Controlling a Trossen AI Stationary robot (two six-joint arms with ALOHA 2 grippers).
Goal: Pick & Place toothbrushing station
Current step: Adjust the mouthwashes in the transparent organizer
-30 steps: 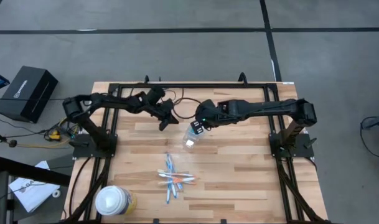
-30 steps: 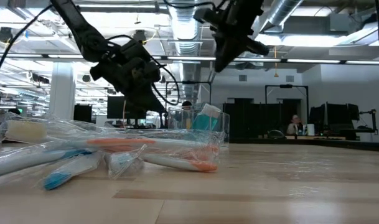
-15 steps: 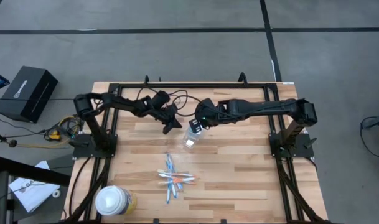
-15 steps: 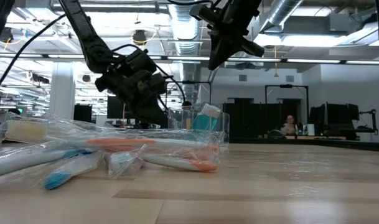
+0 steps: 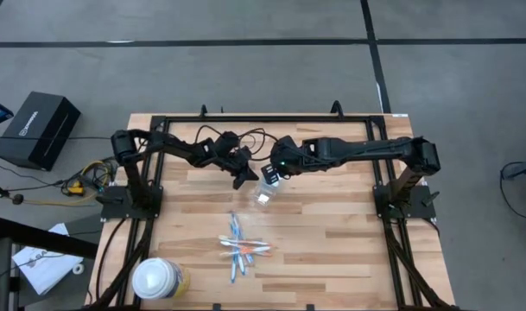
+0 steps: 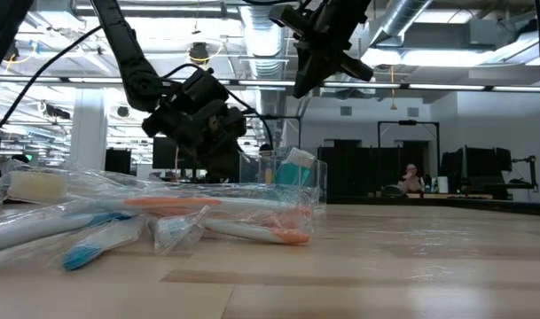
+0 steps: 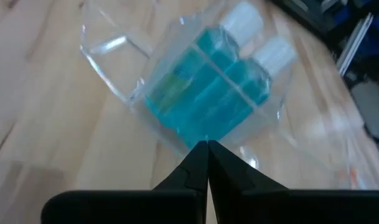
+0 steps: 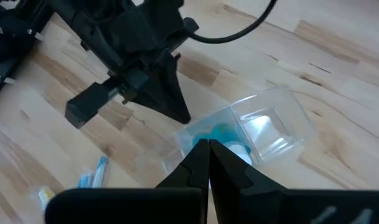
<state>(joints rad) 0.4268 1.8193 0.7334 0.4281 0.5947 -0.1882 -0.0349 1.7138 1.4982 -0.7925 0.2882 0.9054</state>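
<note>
Counter: I see a light wooden plank counter with a black frame around it, on a grey floor crossed by dark lines.
Clear cup: the clear plastic cup stands upright near the counter's middle, and the two blue tubes with white caps sit inside it.
Toothbrushes: a wrapped heap of blue, white and orange toothbrushes lies nearer the front edge, well apart from the cup.
Left gripper: my left gripper is closed and empty, its tip just beside the cup.
Right gripper: my right gripper is closed too, holding nothing, poised above the cup.
Front corner: a large white-topped yellowish container stands at the front left.
Floor: a black box sits left of the counter.
Room: in the low view I see ceiling ducts, strip lights, dark monitors and a seated person far back.
</note>
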